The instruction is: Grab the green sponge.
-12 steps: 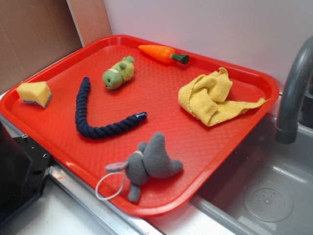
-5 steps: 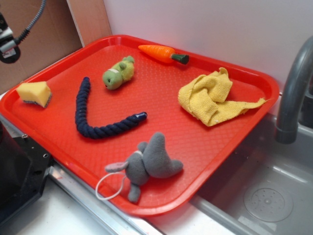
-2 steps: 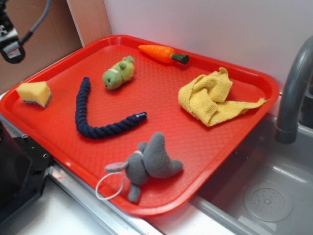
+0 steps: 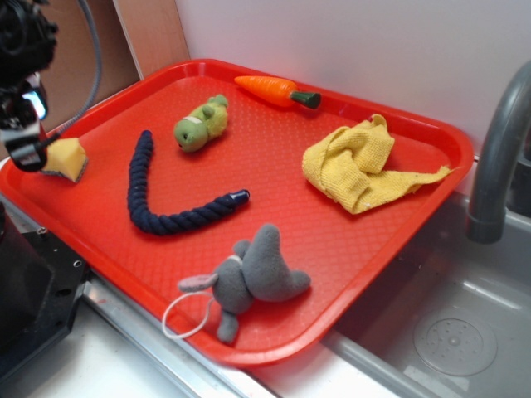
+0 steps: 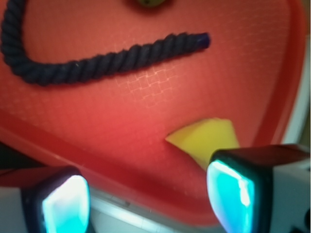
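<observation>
The green sponge point(image 4: 69, 157) is a small yellow-orange foam wedge lying at the left corner of the red tray point(image 4: 274, 170). My gripper point(image 4: 28, 148) hangs over the tray's left rim, just left of the sponge and covering its left end. In the wrist view my gripper point(image 5: 148, 200) is open, and nothing sits between its two cyan pads. There the green sponge point(image 5: 203, 137) lies just beyond the right finger point(image 5: 232, 194), partly hidden behind it. The gap between the fingers is over the tray's rim point(image 5: 146, 167).
On the tray lie a dark blue rope point(image 4: 153, 207), a light-green plush toy point(image 4: 200, 124), a toy carrot point(image 4: 274, 89), a yellow knitted cloth point(image 4: 355, 166) and a grey plush mouse point(image 4: 253, 278). A faucet point(image 4: 498, 157) and a sink point(image 4: 452, 332) stand to the right. The rope point(image 5: 97, 60) also crosses the wrist view.
My gripper came into view at the top left and dropped down to the sponge's left side. Nothing on the tray has moved.
</observation>
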Robot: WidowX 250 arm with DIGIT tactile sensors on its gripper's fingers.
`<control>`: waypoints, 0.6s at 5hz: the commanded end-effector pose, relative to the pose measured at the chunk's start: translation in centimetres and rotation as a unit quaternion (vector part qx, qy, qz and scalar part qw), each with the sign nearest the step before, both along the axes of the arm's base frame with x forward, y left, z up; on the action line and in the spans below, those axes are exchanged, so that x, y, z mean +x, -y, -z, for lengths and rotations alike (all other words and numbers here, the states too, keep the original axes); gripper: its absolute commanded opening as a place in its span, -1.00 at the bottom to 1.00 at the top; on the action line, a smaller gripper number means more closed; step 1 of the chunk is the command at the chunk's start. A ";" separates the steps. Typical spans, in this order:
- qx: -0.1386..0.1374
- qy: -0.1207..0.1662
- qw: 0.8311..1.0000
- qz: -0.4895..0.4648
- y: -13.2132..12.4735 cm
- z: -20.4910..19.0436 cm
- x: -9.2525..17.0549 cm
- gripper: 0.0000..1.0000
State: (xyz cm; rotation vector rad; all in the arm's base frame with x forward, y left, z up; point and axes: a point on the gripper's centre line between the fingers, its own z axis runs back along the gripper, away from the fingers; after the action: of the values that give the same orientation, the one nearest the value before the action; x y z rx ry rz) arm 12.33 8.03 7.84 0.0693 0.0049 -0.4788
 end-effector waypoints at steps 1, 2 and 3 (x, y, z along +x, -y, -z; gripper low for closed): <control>-0.014 -0.008 0.998 0.057 -2.2 2.3 2.6 1.00; -0.015 0.012 0.998 0.067 -3.8 1.4 3.3 1.00; -0.006 0.029 0.996 0.080 -4.7 0.8 3.4 1.00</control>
State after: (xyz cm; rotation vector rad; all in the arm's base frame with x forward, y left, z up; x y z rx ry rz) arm 14.92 12.29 5.99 0.0333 -0.0446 -0.6329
